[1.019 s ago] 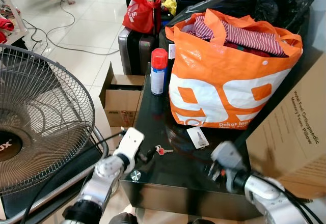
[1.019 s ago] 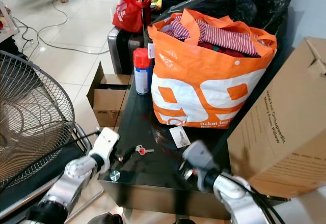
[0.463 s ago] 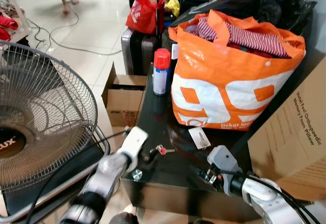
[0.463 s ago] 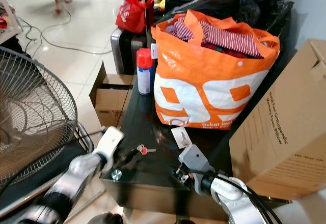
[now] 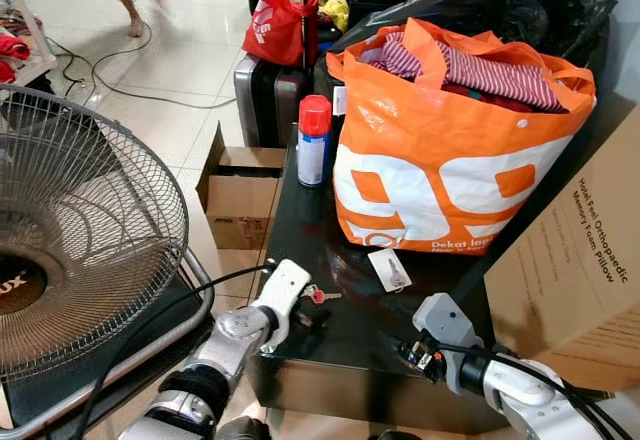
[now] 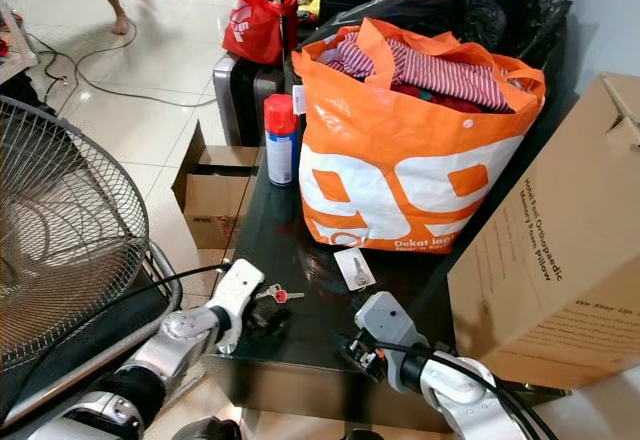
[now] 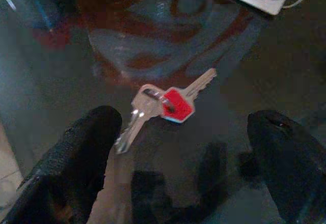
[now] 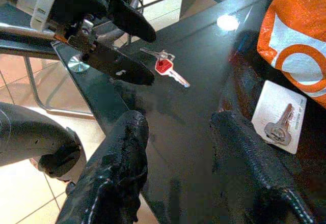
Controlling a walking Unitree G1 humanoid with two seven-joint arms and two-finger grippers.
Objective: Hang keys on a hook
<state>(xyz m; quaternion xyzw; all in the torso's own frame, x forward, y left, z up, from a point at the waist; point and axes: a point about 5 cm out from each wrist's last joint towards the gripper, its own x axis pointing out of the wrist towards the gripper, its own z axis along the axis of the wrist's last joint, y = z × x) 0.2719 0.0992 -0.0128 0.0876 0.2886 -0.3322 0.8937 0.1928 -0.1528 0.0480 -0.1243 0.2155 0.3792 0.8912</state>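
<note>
The keys [image 5: 320,295], a red-headed key and a silver one on a ring, lie flat on the black glass table [image 5: 300,230] near its front left corner. My left gripper [image 5: 303,315] is low over the table just behind them, open, with the keys [image 7: 168,107] lying a little ahead of its spread fingers [image 7: 76,158]. The right gripper [image 5: 405,352] is open at the table's front edge, right of the keys [image 8: 165,66], with nothing between its fingers. A white card [image 5: 389,270] carrying another key lies by the orange bag.
A stuffed orange bag [image 5: 450,160] and a red-capped spray can [image 5: 313,140] stand at the back of the table. A large fan [image 5: 80,240] is close on the left. Cardboard boxes sit on the right [image 5: 580,250] and on the floor [image 5: 240,195]. A person's legs [image 5: 130,0] are far off.
My left gripper has come in over the table's corner and now sits right behind the keys. The right gripper has barely moved. The person has walked on.
</note>
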